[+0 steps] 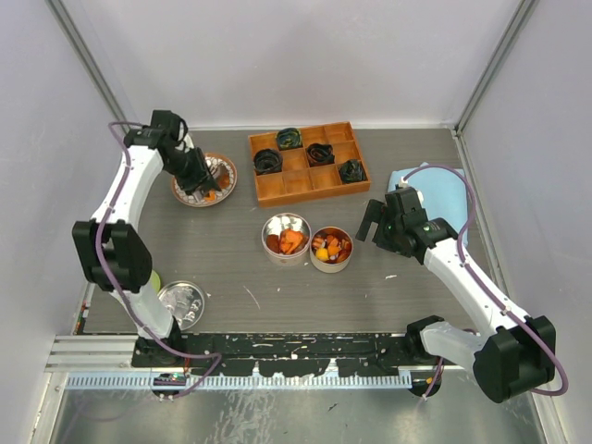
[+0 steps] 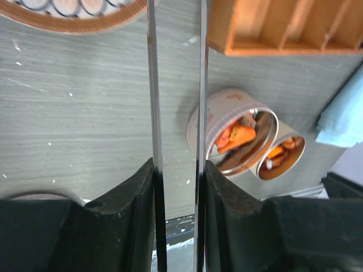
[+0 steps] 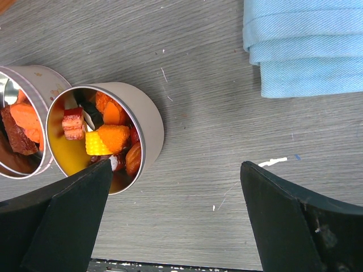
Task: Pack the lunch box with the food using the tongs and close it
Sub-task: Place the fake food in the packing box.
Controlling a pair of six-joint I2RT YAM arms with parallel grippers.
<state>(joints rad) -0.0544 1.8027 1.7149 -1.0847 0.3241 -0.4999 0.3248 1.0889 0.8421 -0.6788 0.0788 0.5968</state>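
Left wrist view checked first: noted the tongs (image 2: 154,85) pinched between the fingers of the left gripper (image 2: 178,165), with a clear gap of bare table (image 2: 85,113) between the two thin arms, so apart along the stretch in view. Cannot tell whether the tips hold anything, since they are cut off past the plate (image 2: 74,22) rim and hidden under the arm from above. Located the plate toward the far-left corner of the table, with a few orange bits of food (image 1: 211,195) lying on it. Located the two tins (image 1: 286,218) mid-table, both part filled. Right gripper (image 3: 174,167) noted wide open, holding nothing, beside the tin nearer the right edge. Judged step: carrying a piece from the plate to a tin. To do it well: keep the tips squeezed gently, stay clear of the rim while swinging to a tin
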